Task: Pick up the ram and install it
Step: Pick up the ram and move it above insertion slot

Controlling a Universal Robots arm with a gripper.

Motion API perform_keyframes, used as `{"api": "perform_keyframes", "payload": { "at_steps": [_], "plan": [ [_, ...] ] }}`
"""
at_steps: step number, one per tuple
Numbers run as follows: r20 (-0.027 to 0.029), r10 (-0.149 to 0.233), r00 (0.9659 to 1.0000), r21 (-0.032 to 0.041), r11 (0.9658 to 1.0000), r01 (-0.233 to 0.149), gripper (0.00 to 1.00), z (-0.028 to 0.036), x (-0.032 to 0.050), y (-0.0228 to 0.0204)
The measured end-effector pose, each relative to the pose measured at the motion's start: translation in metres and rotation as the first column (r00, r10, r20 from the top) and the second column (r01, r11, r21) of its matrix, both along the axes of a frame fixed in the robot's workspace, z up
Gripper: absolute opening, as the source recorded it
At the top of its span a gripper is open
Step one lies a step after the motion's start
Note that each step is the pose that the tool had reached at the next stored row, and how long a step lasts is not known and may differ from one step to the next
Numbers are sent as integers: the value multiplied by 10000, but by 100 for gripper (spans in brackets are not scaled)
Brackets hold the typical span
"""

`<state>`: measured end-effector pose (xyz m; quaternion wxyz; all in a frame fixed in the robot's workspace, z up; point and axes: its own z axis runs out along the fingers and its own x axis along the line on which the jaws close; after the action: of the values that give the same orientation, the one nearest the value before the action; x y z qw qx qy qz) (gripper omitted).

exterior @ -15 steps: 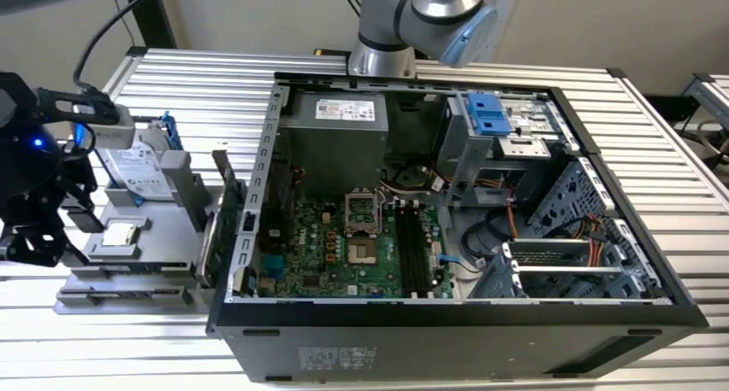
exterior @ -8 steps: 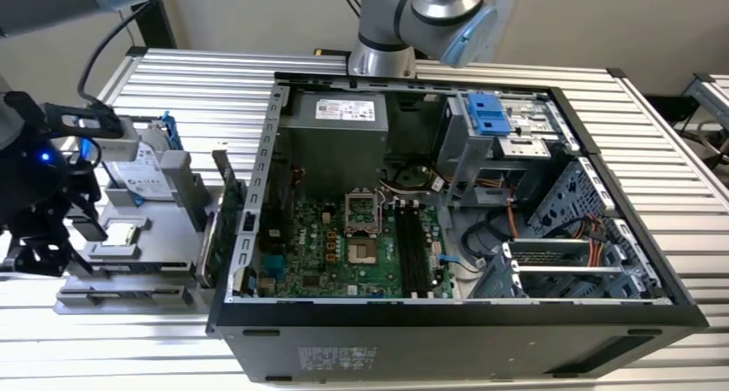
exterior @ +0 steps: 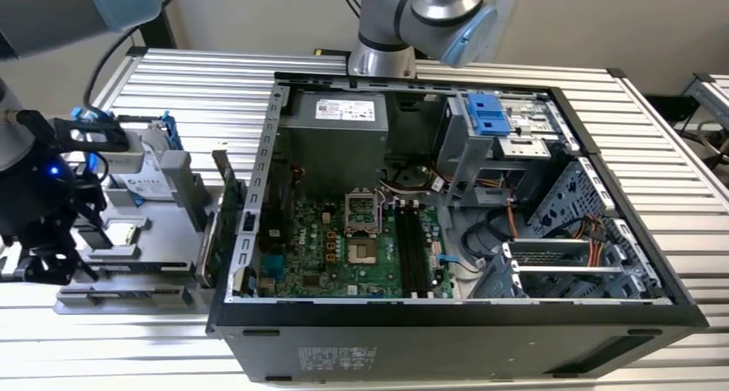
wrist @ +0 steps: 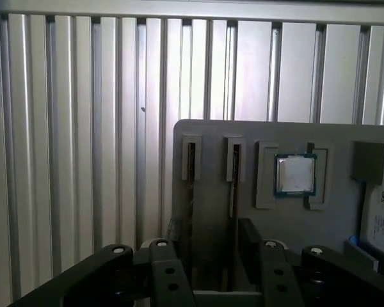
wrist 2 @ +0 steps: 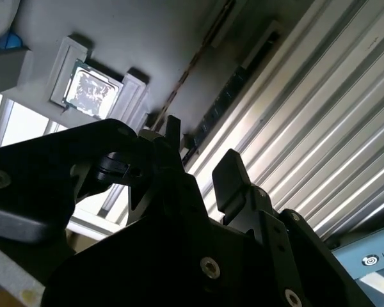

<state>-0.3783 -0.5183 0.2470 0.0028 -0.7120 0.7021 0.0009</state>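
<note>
The end effector (wrist: 208,242) hangs over a grey parts holder (wrist: 211,137) on the ribbed metal table (wrist: 83,128). Its two black fingers (wrist: 249,233) stand apart with nothing clamped between them. The gap is clear in both wrist views, with the standing ram showing through it.

The ram (wrist: 233,192) stands on its long edge in a narrow slot of the holder, directly ahead of the fingers and roughly in line with the gap. A second stick (wrist: 191,192) stands the same way in the neighbouring slot, close to the other finger. Whether the fingers straddle one stick or both I cannot tell from the first wrist view. In the second wrist view the stick with the row of chips is the one running into the gap.

Standing the sticks on edge looks deliberate. It leaves both flat faces free for the fingers to close on, and the stick would come out already turned as a slot takes it.

Further out from the end effector, past the ram, a square silver processor chip (wrist: 296,174) lies flat in its own recess (not this task's part).

In the exterior view, the open computer case (exterior: 456,323) lies well apart from the end effector, beyond the holder. The long black memory slots (exterior: 412,246) on its green board look unfilled, so I judge the pick not yet made.
</note>
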Motion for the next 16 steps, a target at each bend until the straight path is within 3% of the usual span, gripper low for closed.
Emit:
{"api": "perform_keyframes", "payload": {
  "at_steps": [16],
  "plan": [
    [1,0,10000,0,10000,0,100,-292,3,-84]
  ]
}}
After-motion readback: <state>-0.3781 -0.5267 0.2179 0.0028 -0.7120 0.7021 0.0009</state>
